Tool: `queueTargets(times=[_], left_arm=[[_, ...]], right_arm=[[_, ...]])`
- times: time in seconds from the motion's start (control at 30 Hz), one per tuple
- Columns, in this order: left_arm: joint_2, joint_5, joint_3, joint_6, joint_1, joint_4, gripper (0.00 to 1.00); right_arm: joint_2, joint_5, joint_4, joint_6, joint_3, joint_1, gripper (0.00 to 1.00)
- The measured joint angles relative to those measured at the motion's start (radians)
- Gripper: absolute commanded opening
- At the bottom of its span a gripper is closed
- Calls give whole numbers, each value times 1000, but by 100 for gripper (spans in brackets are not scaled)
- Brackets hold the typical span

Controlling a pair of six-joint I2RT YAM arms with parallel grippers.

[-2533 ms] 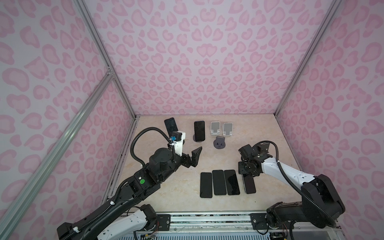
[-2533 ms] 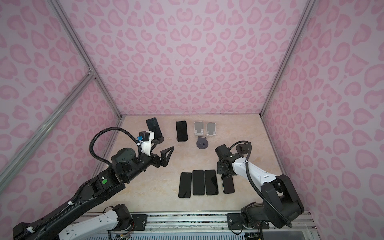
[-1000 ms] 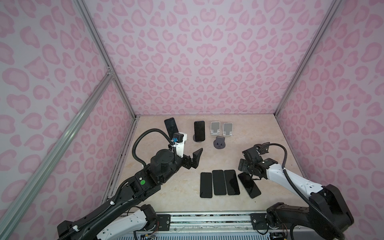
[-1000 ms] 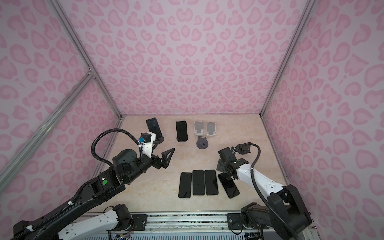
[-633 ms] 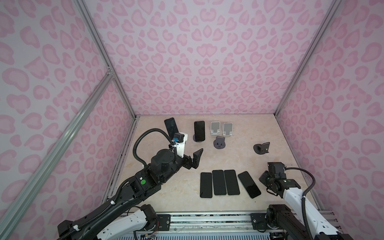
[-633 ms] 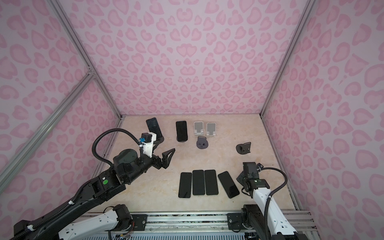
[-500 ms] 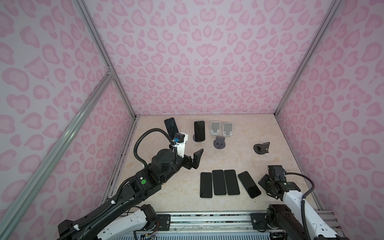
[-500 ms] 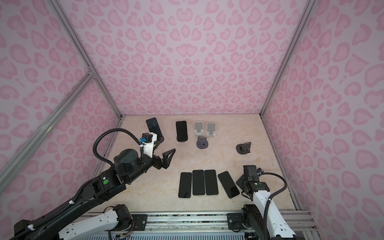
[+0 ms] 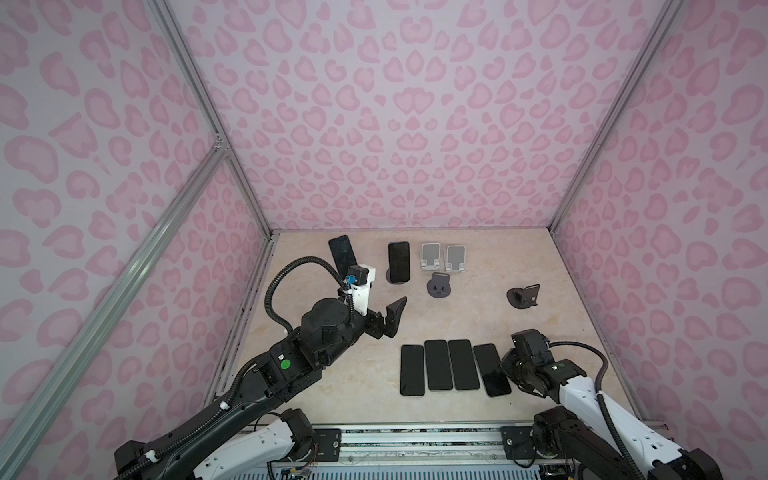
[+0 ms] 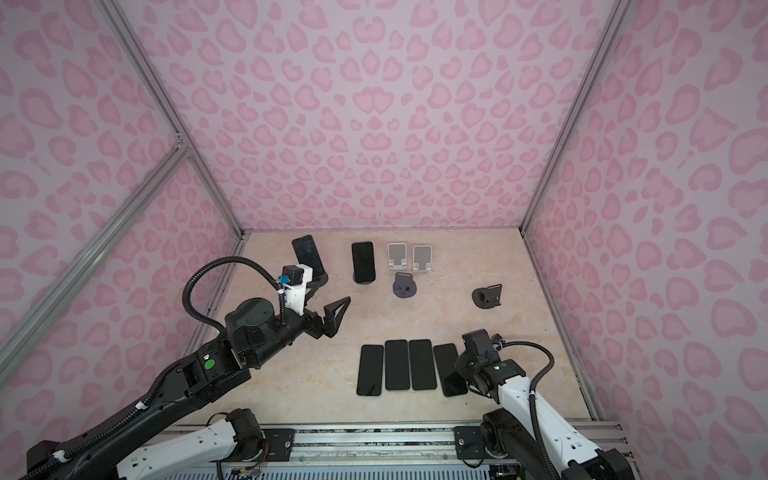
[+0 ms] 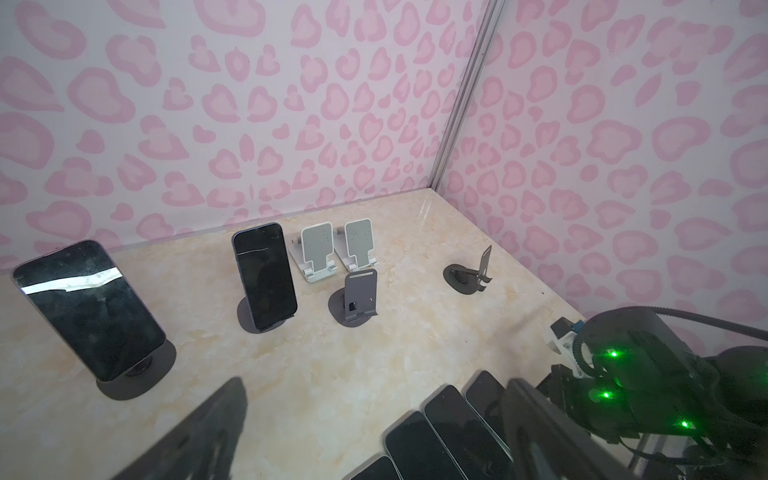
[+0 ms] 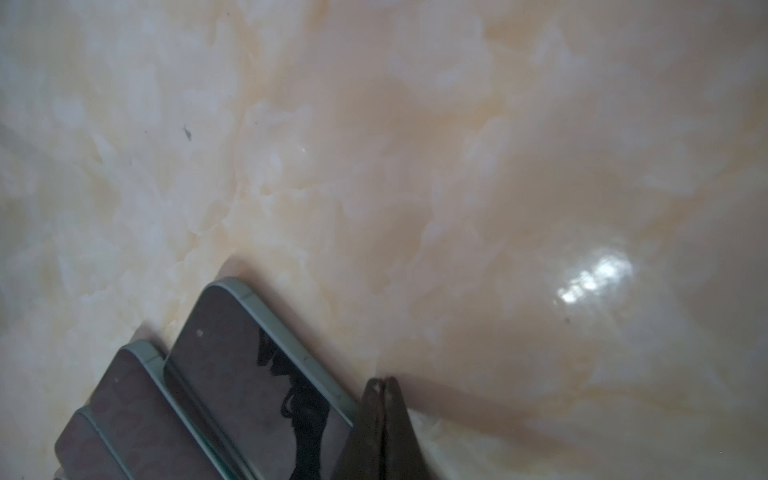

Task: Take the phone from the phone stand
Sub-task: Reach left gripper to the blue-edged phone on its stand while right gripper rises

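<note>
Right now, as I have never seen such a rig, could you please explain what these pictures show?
Two robot arms work on a beige marble-patterned tabletop inside pink-patterned walls. Two pictures look down from overhead; the other two come from cameras on each arm's wrist. Four black phones lie flat in a row at the front. At the back, two more black phones lean on dark stands; two white stands and two dark grey stands are empty. The left claw is open and holds nothing. The right claw is shut, empty, beside the row's right-end phone.
</note>
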Motion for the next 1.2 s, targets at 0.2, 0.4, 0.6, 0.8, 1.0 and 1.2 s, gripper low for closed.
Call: queueTargets(times=[0.2,0.4,0.6,0.8,1.0,1.2], left_arm=[[5,-7,0,1,0,0,99],[75,-114,16,-3,0,-14,96],[246,-262,137,-92,70,-116,96],[463,-272,294,-180,146,-201,96],[729,-136,493,-233,236,-254,97],[962,-39,667,-224,253,-257,97]], right_arm=[[-56,-11,-36,12,28,5,0],[-31,30,-48,-160,239,-41,29],[174,20,83,-372,488,-8,63],[397,-38,217,-528,619,19,73],[458,-70,240,-617,624,12,82],[402,-122,317,-632,518,-36,98]])
